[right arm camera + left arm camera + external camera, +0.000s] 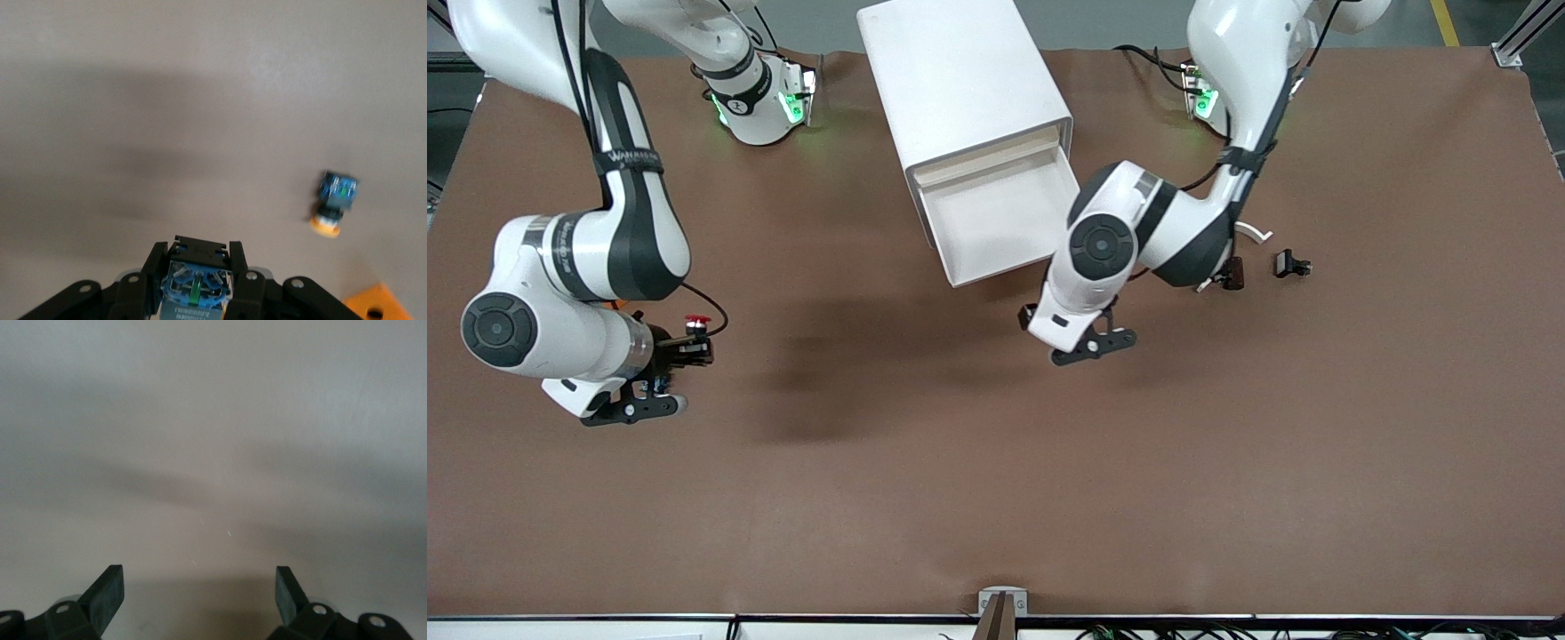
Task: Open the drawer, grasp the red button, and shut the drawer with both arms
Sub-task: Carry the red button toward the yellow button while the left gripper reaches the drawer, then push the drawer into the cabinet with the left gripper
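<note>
red-capped button [695, 325] is pinched in the right end effector [685, 348], up over the worktop [996, 498] toward the right arm's end. drawer [1005, 220] stands open, seemingly empty. grab looks done; closing is next. left end effector [200, 593], fingers spread, hangs just off the drawer front; needs to push it in.

The right gripper [198, 280] hangs above the brown table [167, 100], clamped on the blue base of the button [197, 285]. On the table lie a yellow-capped button [333, 201] on its side and, near it, an orange cube [375, 308].
</note>
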You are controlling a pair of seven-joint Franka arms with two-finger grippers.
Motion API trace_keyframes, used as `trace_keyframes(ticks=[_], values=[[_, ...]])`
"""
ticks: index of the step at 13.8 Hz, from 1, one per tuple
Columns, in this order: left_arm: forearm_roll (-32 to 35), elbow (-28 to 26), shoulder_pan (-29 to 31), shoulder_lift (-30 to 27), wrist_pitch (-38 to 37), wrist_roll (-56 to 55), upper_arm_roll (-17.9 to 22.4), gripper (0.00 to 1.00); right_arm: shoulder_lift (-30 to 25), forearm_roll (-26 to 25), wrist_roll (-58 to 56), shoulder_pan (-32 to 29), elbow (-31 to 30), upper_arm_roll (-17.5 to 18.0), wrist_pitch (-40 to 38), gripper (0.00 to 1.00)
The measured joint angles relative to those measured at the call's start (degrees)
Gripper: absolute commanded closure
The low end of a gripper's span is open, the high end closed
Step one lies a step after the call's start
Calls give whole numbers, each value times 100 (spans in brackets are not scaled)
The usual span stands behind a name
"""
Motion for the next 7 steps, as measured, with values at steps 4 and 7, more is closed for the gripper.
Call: trace_keyframes(ticks=[4, 7], values=[[-296, -36, -240, 171, 6, -158, -145, 0, 25, -61, -176, -110, -855, 5, 1415, 88], [-316, -261, -295, 86, -21, -331, -402, 0, 121, -63, -176, -129, -1229, 7, 2026, 88]])
